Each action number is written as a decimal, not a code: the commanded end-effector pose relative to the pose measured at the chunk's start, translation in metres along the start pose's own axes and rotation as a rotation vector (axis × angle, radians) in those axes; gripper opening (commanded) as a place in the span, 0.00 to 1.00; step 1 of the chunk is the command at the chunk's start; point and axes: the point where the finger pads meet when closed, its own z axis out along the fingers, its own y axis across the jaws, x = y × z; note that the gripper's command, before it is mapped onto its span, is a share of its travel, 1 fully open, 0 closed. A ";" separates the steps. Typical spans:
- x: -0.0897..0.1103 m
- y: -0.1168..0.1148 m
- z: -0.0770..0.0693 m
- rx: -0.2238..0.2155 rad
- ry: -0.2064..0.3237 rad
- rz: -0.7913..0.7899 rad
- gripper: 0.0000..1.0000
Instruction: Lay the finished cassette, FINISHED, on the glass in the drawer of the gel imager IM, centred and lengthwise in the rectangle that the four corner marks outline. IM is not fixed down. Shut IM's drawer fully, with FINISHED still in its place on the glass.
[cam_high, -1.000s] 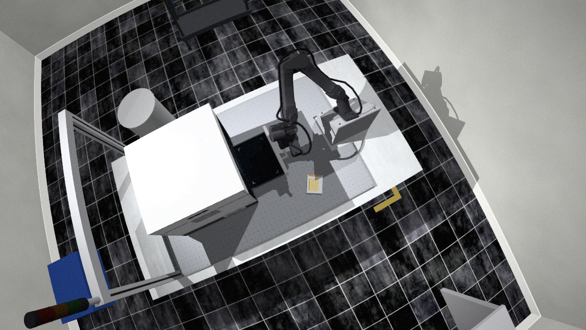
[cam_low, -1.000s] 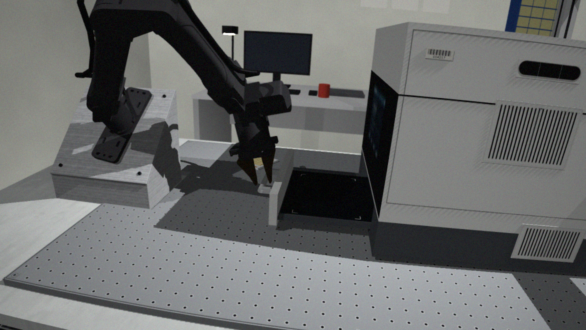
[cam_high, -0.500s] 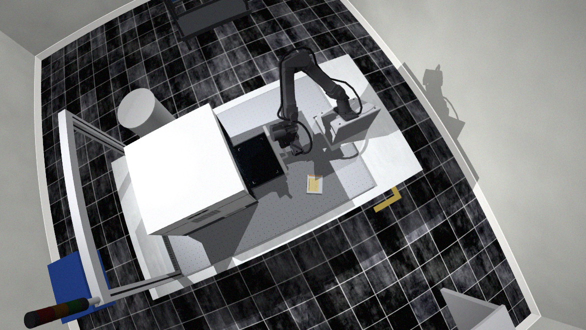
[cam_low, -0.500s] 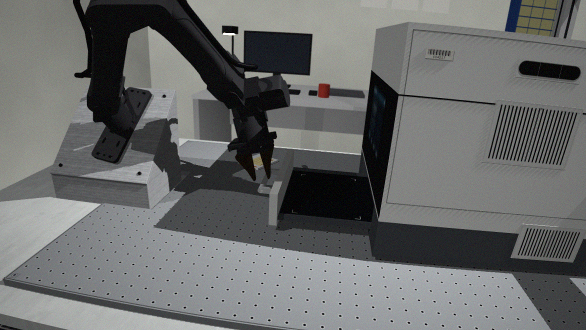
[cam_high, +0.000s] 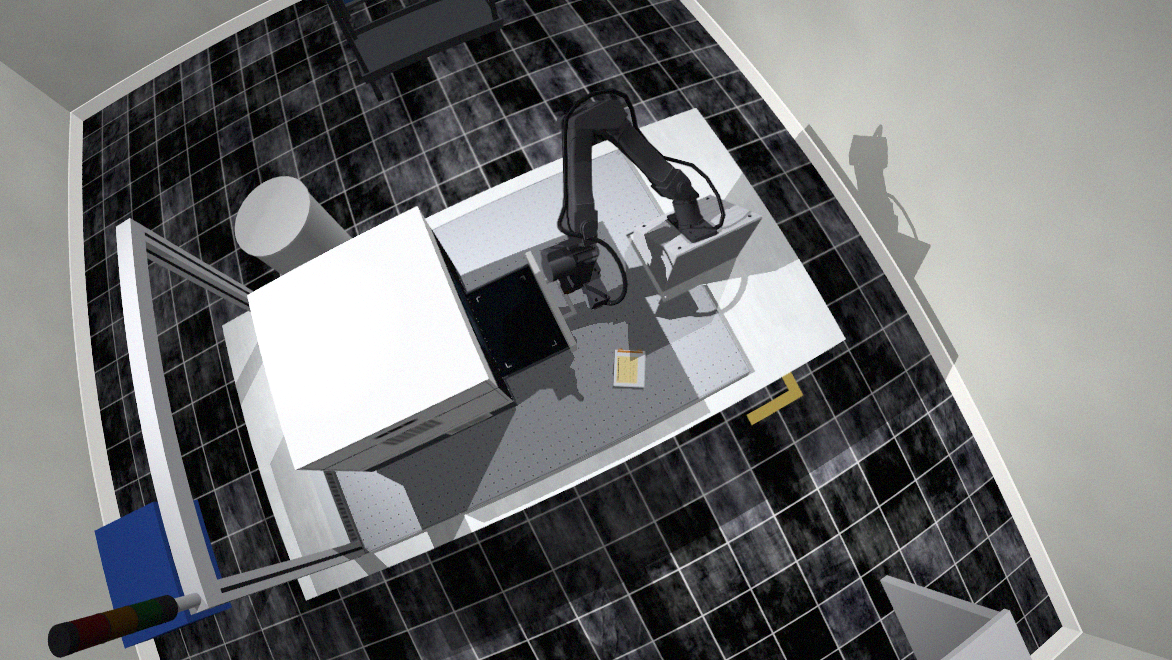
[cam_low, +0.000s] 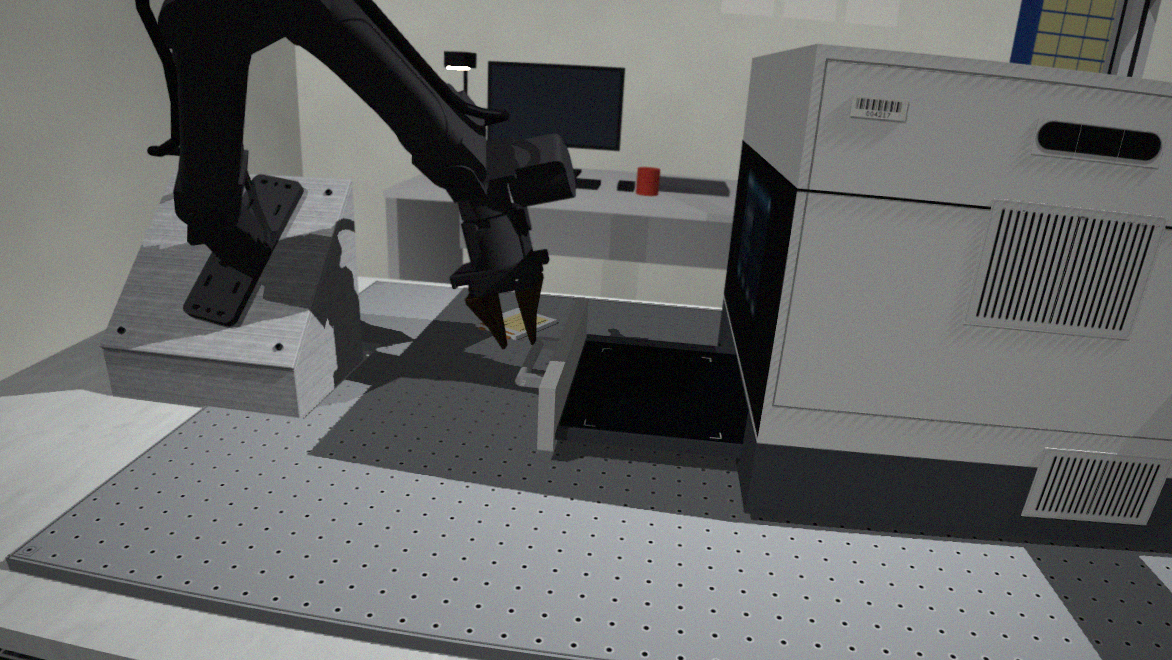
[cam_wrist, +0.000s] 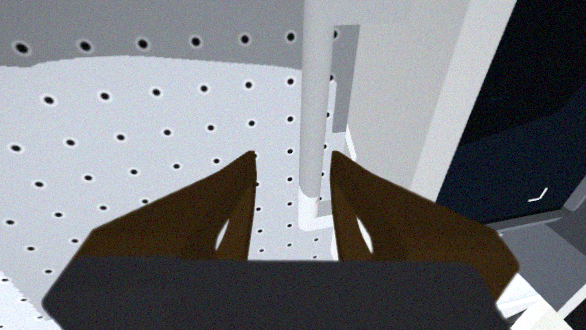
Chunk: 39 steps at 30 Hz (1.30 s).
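The gel imager IM (cam_high: 360, 336) (cam_low: 902, 245) is a big white box on the perforated table, with its drawer pulled out. The dark glass (cam_high: 512, 315) (cam_low: 652, 389) lies bare, and its white corner marks (cam_wrist: 537, 196) show. The drawer's white front panel (cam_low: 549, 401) carries a bar handle (cam_low: 528, 377) (cam_wrist: 312, 125). My gripper (cam_high: 597, 299) (cam_low: 516, 341) (cam_wrist: 293, 163) hangs a little above that handle, partly open and empty. The bar shows beyond the fingertips. The cassette FINISHED (cam_high: 629, 367) (cam_low: 515, 322), yellow with an orange end, lies flat on the table past the drawer front.
The arm's wedge-shaped base block (cam_high: 697, 245) (cam_low: 229, 327) stands close by the drawer front. A desk with a monitor and a red cup (cam_low: 647, 180) stands behind the table. A grey cylinder (cam_high: 278, 221) and a white frame (cam_high: 147, 327) flank IM.
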 end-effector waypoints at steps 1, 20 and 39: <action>0.002 -0.017 -0.019 0.042 -0.007 0.027 0.35; 0.001 -0.016 -0.043 0.041 -0.010 0.028 0.35; 0.001 -0.016 -0.053 0.041 -0.012 0.028 0.35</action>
